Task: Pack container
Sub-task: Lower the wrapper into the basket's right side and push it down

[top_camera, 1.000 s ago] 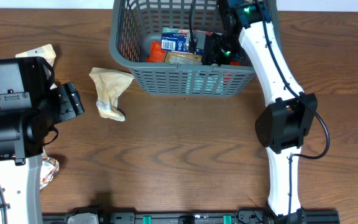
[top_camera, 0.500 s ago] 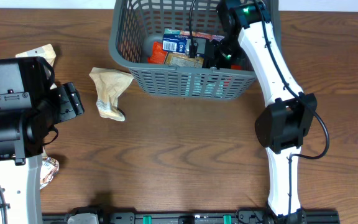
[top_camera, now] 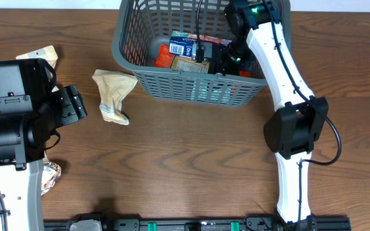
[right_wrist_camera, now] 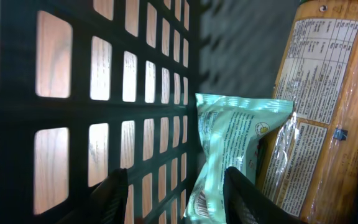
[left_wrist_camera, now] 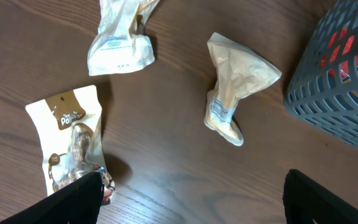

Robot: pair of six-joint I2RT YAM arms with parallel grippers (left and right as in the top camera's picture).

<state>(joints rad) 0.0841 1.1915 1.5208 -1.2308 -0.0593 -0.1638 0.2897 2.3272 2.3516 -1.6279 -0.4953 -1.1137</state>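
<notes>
The container (top_camera: 191, 86), top centre of the overhead frame, has skewed slightly. The right gripper (top_camera: 223, 59) inside seems to be nudging it, a mint packet (right_wrist_camera: 229, 143) between half-parted jaws; gripped or released, I cannot tell. The left gripper (left_wrist_camera: 192, 186) gapes wide, empty, and the tan packet (top_camera: 113, 95) is not yet packed.

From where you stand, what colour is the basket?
The basket is dark grey, shown best in the overhead view.

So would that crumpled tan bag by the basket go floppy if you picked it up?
Probably floppy: the tan bag is creased and twisted, so it would likely sag. It looks thin-walled, so probably light. It lies flat, so a push should slide it, not roll it.
</notes>
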